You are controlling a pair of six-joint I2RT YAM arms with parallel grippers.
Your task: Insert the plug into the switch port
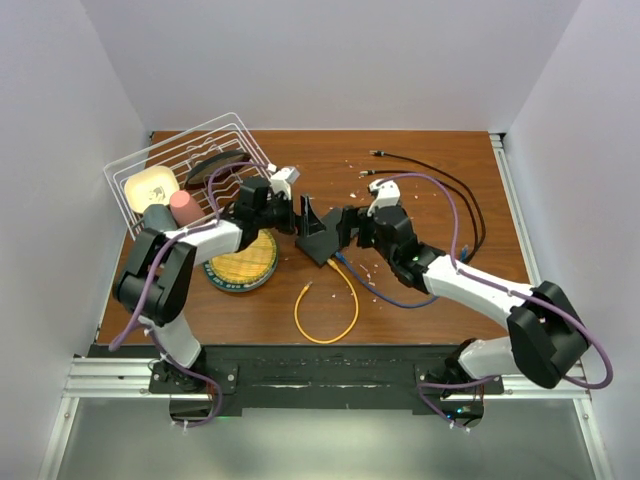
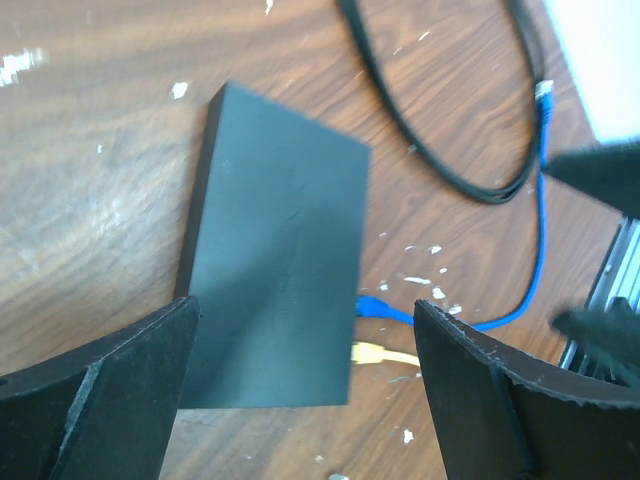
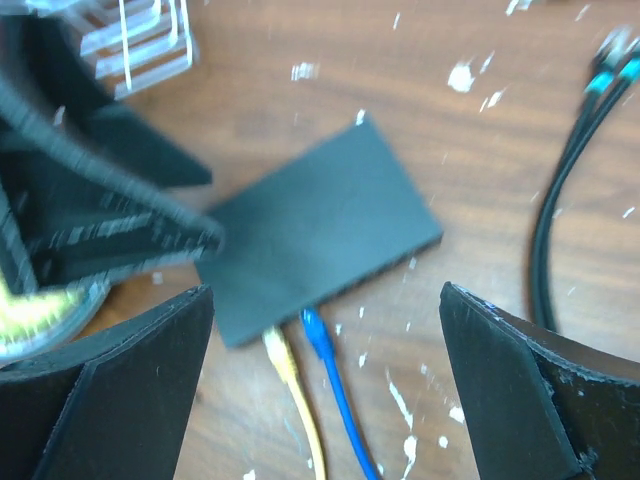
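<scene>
I count one flat black switch box [image 3: 320, 245], with one yellow cable [image 3: 290, 385] and one blue cable [image 3: 330, 375] plugged in; two black cables [image 3: 541, 270]; one wire rack [image 1: 225, 135]; one pink cup [image 1: 185, 207]; one round yellow-topped plate [image 1: 243, 262].

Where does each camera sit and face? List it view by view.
Top external: above and behind the bases, facing down on the table; both arms show, meeting at the switch box.
Left wrist: on the left arm, facing down at the box; open left fingers frame it.
Right wrist: on the right arm, same aim; open right fingers show.
Both wrist views share box, blue plug, yellow plug.
</scene>
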